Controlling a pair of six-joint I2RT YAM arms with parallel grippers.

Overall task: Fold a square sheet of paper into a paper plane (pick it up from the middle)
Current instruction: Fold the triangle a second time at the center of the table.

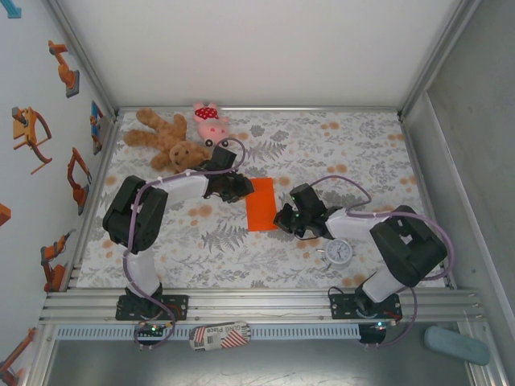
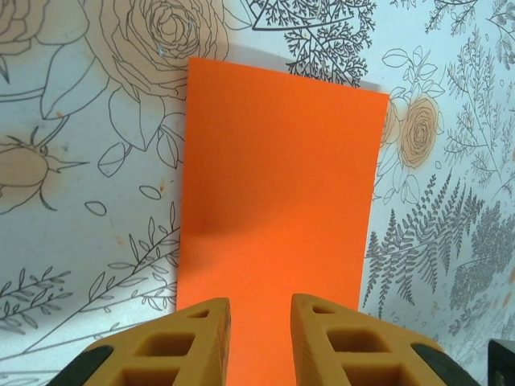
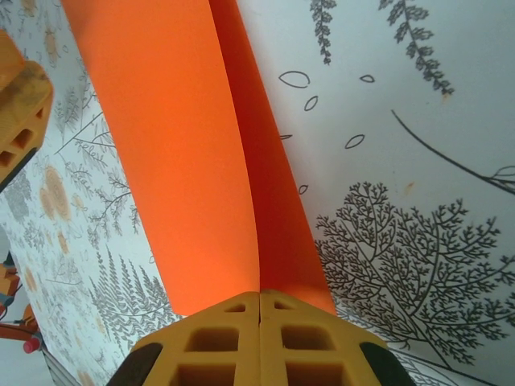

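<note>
The square sheet of paper [image 1: 260, 203], bright orange, lies folded in half as a narrow strip in the middle of the table. My right gripper [image 1: 282, 219] is at the strip's near right corner. In the right wrist view its fingers [image 3: 259, 296] are shut on the paper [image 3: 185, 161], at the loose edge of the upper layer. My left gripper [image 1: 240, 189] sits at the strip's left edge. The left wrist view shows its jaws [image 2: 260, 322] open just above the paper [image 2: 278, 185], with nothing between them.
A brown teddy bear [image 1: 169, 141] and a pink plush pig [image 1: 210, 122] lie at the back left of the flowered table cover [image 1: 354, 153]. A small round white clock [image 1: 339, 252] stands near the right arm. Walls close in both sides.
</note>
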